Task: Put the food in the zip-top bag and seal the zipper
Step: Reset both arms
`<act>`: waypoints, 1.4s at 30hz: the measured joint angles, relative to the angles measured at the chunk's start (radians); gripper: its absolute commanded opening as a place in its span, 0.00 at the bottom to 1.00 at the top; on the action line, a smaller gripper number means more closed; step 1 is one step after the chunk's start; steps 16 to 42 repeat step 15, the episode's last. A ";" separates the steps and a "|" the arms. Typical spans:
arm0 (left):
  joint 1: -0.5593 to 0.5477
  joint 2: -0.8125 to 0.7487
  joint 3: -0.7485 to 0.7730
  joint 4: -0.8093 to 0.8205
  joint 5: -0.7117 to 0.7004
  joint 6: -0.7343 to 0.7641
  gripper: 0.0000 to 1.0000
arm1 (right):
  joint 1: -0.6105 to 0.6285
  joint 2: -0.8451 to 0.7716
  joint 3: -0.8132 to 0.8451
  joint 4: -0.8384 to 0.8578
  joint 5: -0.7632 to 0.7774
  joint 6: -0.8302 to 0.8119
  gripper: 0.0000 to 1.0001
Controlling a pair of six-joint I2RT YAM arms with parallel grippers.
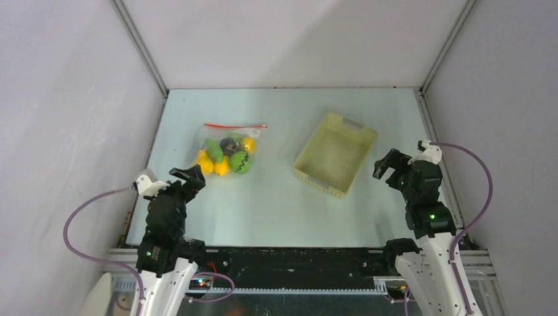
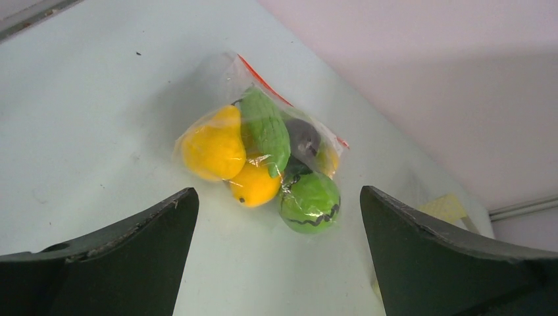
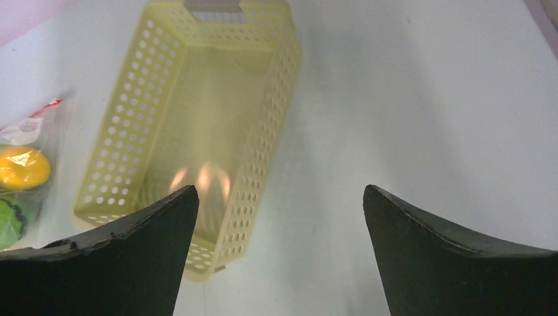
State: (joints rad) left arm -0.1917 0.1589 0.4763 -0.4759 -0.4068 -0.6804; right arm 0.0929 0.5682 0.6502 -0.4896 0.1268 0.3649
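Note:
The clear zip-top bag lies flat on the table left of centre, its red-orange zipper along the far edge. Inside it sit the food: yellow pieces, a green leafy one, a dark purple one and a green ball with a black zigzag. My left gripper is open just short of the bag, holding nothing. Over at the table's right side my right gripper hangs open and empty beside the basket.
A pale yellow lattice basket, empty, stands right of centre between the bag and my right gripper. Grey walls close the table in on three sides.

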 measured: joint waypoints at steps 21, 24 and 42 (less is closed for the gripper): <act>0.000 0.090 0.048 -0.112 -0.033 -0.054 1.00 | -0.004 -0.111 -0.037 -0.012 0.154 0.069 1.00; 0.000 0.090 0.048 -0.112 -0.033 -0.054 1.00 | -0.004 -0.111 -0.037 -0.012 0.154 0.069 1.00; 0.000 0.090 0.048 -0.112 -0.033 -0.054 1.00 | -0.004 -0.111 -0.037 -0.012 0.154 0.069 1.00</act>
